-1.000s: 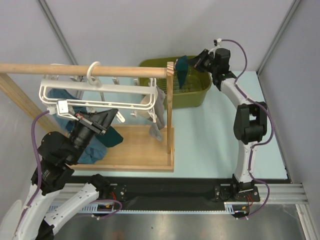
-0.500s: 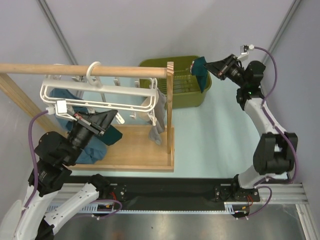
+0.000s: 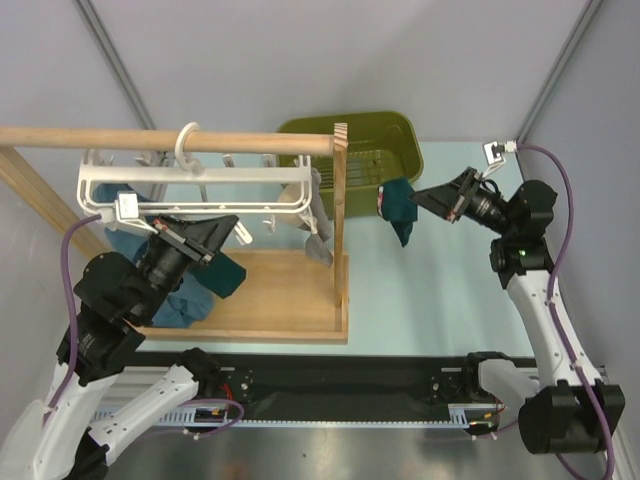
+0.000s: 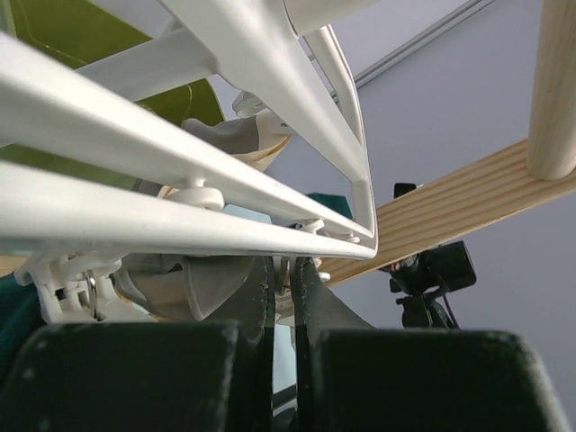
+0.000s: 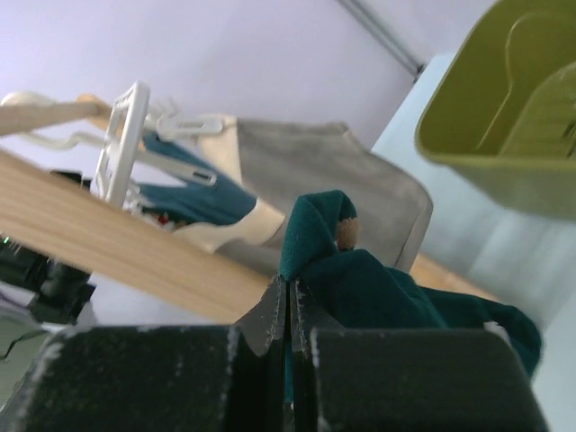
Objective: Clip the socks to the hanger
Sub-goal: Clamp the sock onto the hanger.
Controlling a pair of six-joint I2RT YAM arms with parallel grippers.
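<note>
Since the earlier frame the right arm has swung out and back from the olive-green plastic basket (image 3: pixel 400 135). Its right claw (image 3: pixel 418 197) now hangs over the pale blue worktop (image 3: pixel 430 290), between the basket and the arm's own base. The claw is clenched on a dark teal fabric sock (image 3: pixel 400 212), which dangles free just in front of the basket. The right wrist view shows the cloth bunched between the jaws.

The step in hand looks like the carry from basket to the white plastic bar-frame hanger (image 3: pixel 240 172), which hangs from the wooden rod-and-post rack (image 3: pixel 100 137). The left claw (image 3: pixel 233 227) sits just under the frame's bars, jaws drawn to a narrow slit. Whether they pinch a peg I cannot tell.

Next, I judge, the sock's edge must be brought leftward past the rack's upright post to a free peg, with that peg held open to receive it.

No sock shows in the visible part of the basket, though the post hides some of it. A grey sock (image 3: pixel 318 228) hangs at the hanger's right end, and teal and blue socks hang above the rack's wooden base.
</note>
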